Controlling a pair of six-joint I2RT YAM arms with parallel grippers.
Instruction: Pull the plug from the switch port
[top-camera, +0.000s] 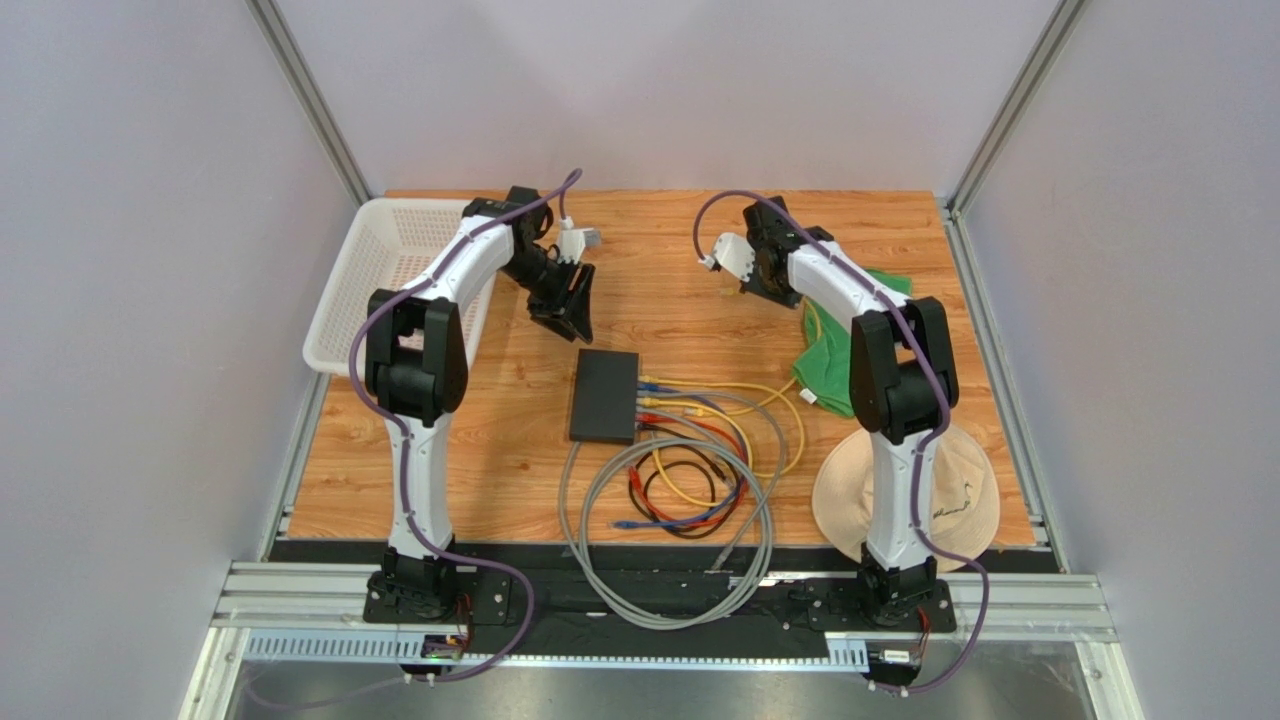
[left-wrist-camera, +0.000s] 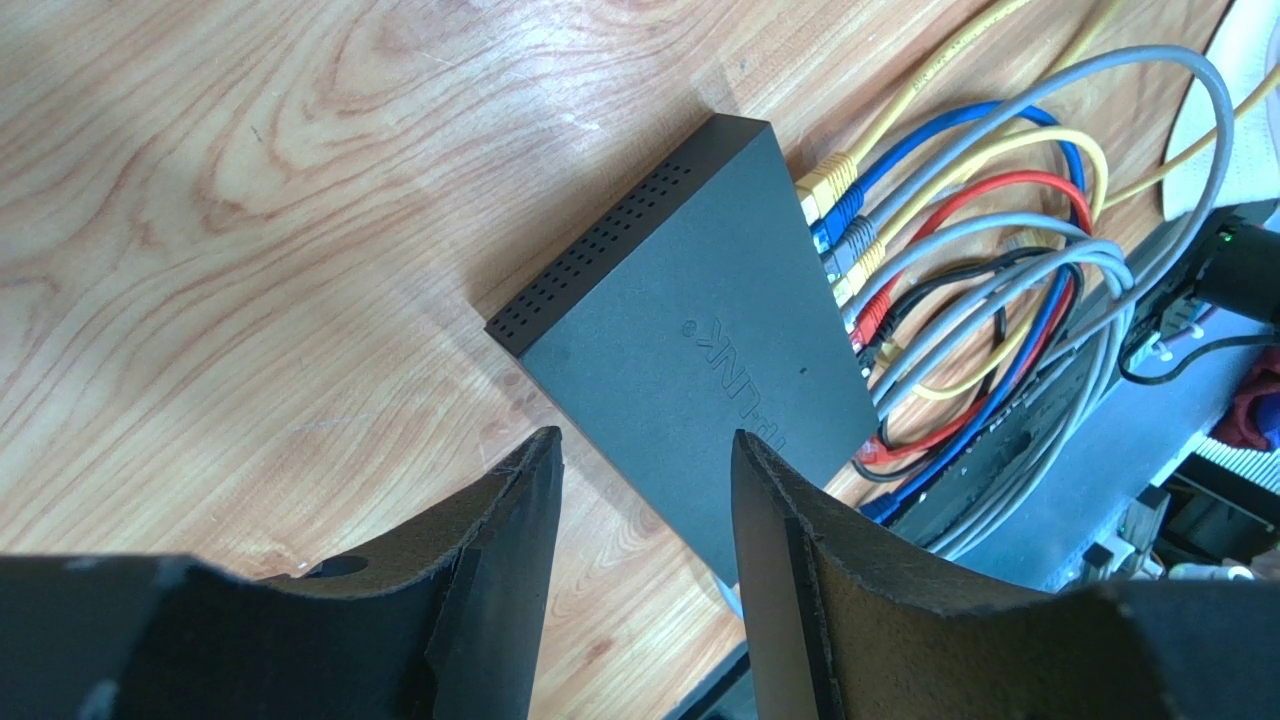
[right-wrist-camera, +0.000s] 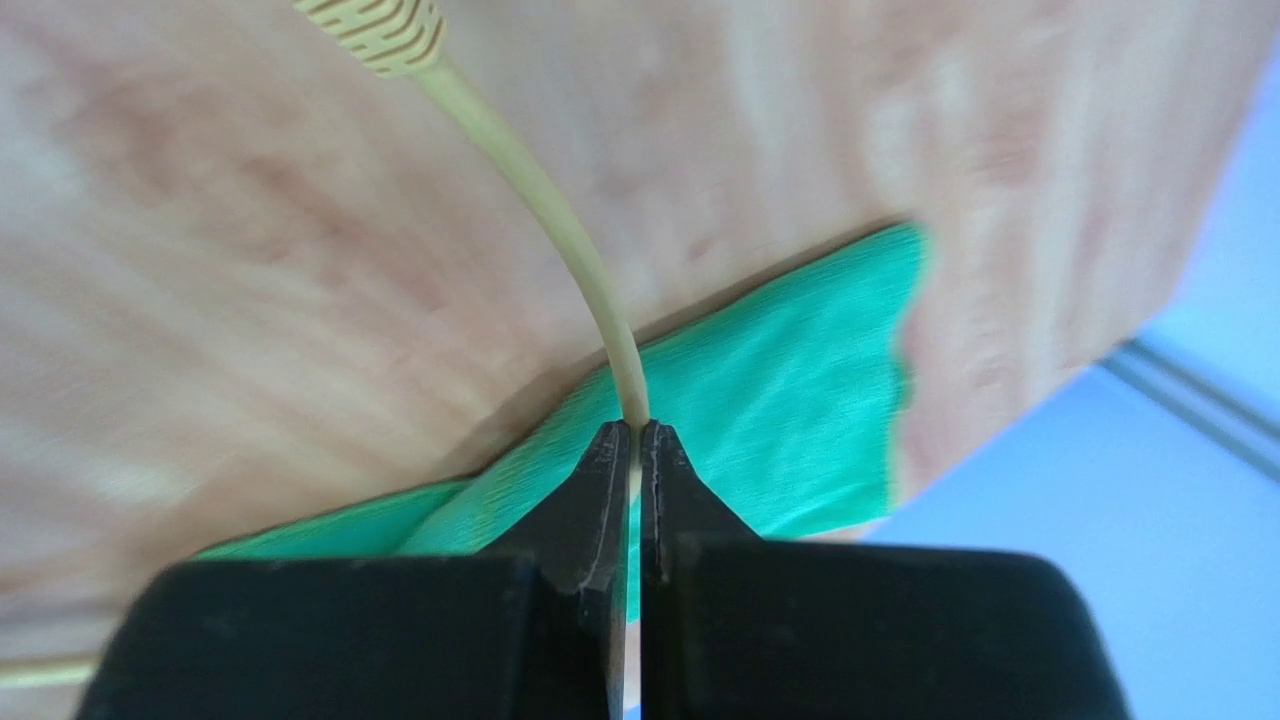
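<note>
The matte-black switch (top-camera: 604, 395) lies flat mid-table, its port edge facing right with several coloured cables (left-wrist-camera: 902, 225) plugged in. It also shows in the left wrist view (left-wrist-camera: 706, 330). My left gripper (top-camera: 568, 320) hangs just beyond the switch's far end; in its wrist view the left gripper (left-wrist-camera: 646, 438) is open and empty. My right gripper (top-camera: 751, 285) is up at the far middle; in its wrist view the right gripper (right-wrist-camera: 631, 428) is shut on a thin yellow cable (right-wrist-camera: 579, 285), whose ribbed plug boot (right-wrist-camera: 376, 33) sticks out free of the switch.
A white basket (top-camera: 376, 270) stands at the far left. A green cloth (top-camera: 834, 360) and a tan hat (top-camera: 962, 495) lie on the right. Loops of grey, red, blue and yellow cable (top-camera: 676, 525) spread from the switch to the near edge.
</note>
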